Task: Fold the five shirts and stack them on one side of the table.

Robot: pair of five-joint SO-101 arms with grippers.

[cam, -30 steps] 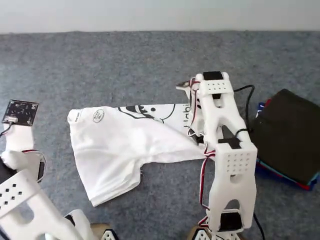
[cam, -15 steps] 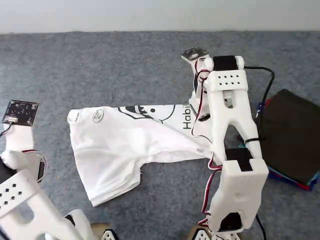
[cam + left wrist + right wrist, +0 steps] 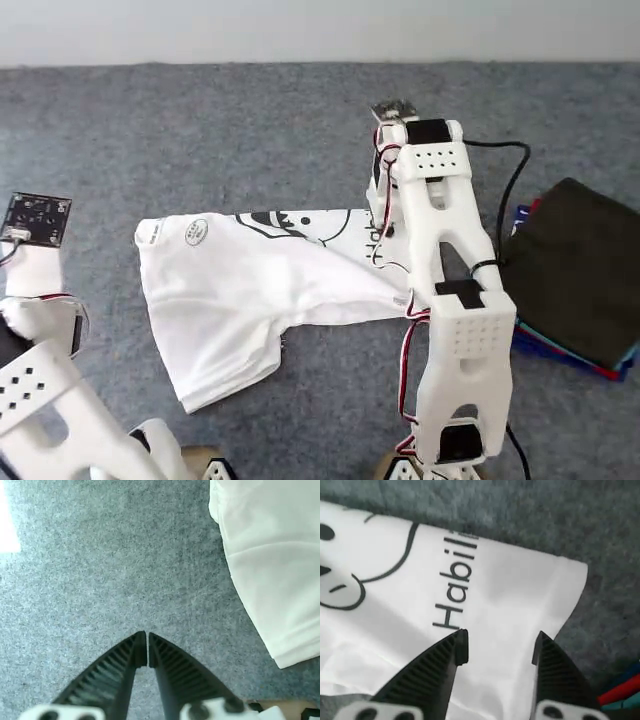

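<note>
- Folding the white shirt (image 3: 260, 290) looks to be the step in hand: it lies rumpled and partly doubled over on the grey table (image 3: 200, 120), print upward, one sleeve trailing loose
- Right gripper (image 3: 501, 642) hovers just above the shirt's printed end, near its corner; jaws partly open, nothing between them
- Left gripper (image 3: 147, 639) sits just off the shirt's opposite edge, over bare table; jaws closed tip to tip, holding nothing
- Stack of folded shirts (image 3: 575, 270), dark one on top, lies beyond the shirt's printed end, apart from it
- Judgement: several shirts appear done; this one is not yet squared up or folded
- Next move likely calls for the right gripper to drop onto the printed-end edge, pinch it cleanly and carry it across the shirt; the left gripper would need to open and take the opposite edge so the cloth stays flat
- Risk: thin fabric may bunch, or slip from the pinch
</note>
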